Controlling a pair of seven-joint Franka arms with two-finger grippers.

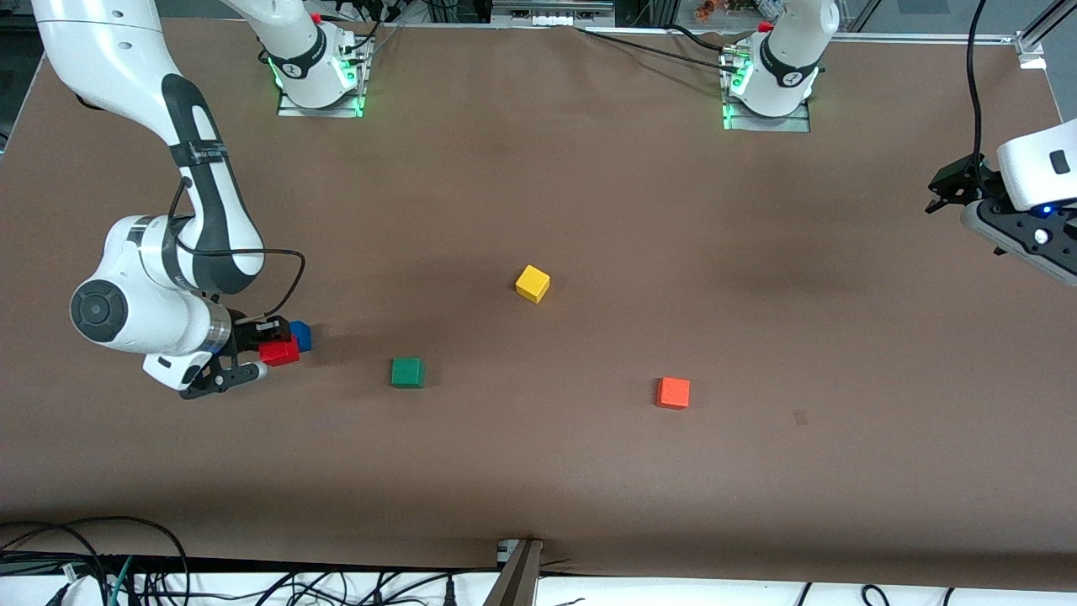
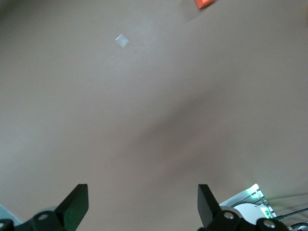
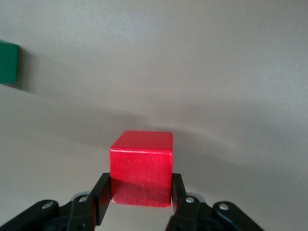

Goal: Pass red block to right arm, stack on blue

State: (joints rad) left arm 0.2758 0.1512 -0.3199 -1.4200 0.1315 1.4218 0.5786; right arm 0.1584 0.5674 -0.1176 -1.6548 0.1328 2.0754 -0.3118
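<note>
My right gripper (image 1: 267, 351) is shut on the red block (image 1: 280, 353), low over the table toward the right arm's end. In the right wrist view the red block (image 3: 141, 166) sits between the two black fingers (image 3: 101, 197) of my right gripper (image 3: 139, 191). The blue cube (image 1: 302, 336) stands below the red block, partly covered by it; I cannot tell whether they touch. The blue cube is hidden in the right wrist view. My left gripper (image 1: 949, 187) is open and empty, waiting high over the left arm's end of the table; its fingers (image 2: 76, 204) stand wide apart.
A green cube (image 1: 407, 372) lies near the red block and also shows in the right wrist view (image 3: 8, 62). A yellow cube (image 1: 533, 284) sits mid-table. An orange cube (image 1: 673, 393) lies toward the left arm's end and shows in the left wrist view (image 2: 204, 3).
</note>
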